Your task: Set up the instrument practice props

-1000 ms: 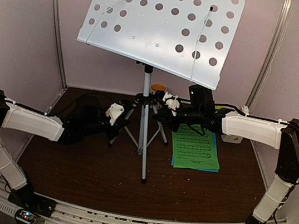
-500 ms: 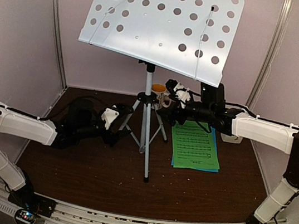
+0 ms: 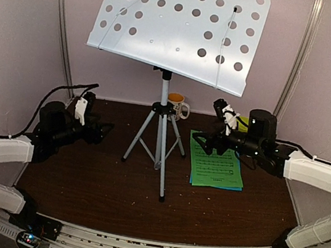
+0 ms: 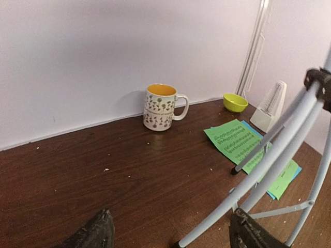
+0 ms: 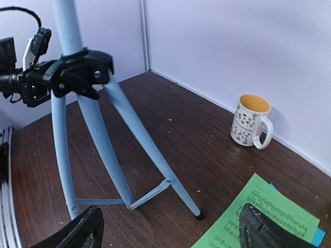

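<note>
Currently both arms sit clear of the music stand (image 3: 180, 26). It stands upright mid-table on its silver tripod (image 3: 161, 129), perforated desk tilted.

Left gripper (image 3: 99, 131): jaws wide, empty, well above the table (image 3: 100, 183), left of the tripod and well apart from it.

Right gripper (image 3: 202, 143): jaws wide, empty, at the left edge of the music sheets (image 3: 215, 166).

Sheets lie flat right of the tripod, green on top of blue.

Metronome (image 4: 271, 106) is back right near the wall, just beside the small green bowl (image 4: 235, 102).

Mug (image 3: 176, 106) sits behind the tripod at the back wall.
</note>
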Robot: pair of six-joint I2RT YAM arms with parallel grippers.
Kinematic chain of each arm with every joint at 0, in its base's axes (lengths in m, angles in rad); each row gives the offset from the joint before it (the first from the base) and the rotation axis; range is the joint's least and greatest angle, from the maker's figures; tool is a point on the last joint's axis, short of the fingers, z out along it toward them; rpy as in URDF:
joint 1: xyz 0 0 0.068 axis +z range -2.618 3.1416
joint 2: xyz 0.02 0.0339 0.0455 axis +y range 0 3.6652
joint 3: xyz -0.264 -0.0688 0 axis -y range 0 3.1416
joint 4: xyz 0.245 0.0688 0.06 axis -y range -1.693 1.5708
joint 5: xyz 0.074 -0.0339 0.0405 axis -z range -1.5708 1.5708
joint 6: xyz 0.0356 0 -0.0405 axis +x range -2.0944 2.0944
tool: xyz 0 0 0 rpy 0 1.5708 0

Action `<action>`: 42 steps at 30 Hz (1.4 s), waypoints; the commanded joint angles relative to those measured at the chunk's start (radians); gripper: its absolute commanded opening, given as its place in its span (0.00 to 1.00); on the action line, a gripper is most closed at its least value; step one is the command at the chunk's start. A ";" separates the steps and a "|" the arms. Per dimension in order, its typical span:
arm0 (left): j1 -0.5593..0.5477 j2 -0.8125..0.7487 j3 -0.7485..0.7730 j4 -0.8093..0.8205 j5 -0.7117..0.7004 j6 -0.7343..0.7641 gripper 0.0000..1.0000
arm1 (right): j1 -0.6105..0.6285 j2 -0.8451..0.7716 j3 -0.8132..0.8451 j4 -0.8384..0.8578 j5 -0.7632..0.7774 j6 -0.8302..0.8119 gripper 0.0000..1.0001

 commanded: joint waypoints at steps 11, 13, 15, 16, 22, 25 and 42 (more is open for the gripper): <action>0.408 -0.044 0.378 -0.098 0.487 -0.400 0.80 | -0.222 -0.386 -0.042 0.000 -0.039 0.600 0.91; 0.442 -0.038 0.427 -0.070 0.542 -0.436 0.80 | -0.222 -0.404 0.007 -0.016 -0.069 0.617 0.90; 0.467 -0.033 0.464 -0.022 0.583 -0.479 0.80 | -0.221 -0.413 0.045 -0.029 -0.093 0.629 0.90; 0.475 -0.029 0.482 0.001 0.605 -0.502 0.80 | -0.221 -0.414 0.063 -0.031 -0.106 0.635 0.90; 0.481 -0.007 0.593 0.079 0.712 -0.587 0.79 | -0.220 -0.420 0.114 0.009 -0.175 0.698 0.88; 0.482 0.005 0.665 0.050 0.743 -0.591 0.80 | -0.214 -0.414 0.132 0.045 -0.208 0.734 0.88; 0.436 0.180 0.905 0.130 0.872 -0.778 0.74 | -0.087 -0.323 0.267 -0.037 -0.219 0.657 0.73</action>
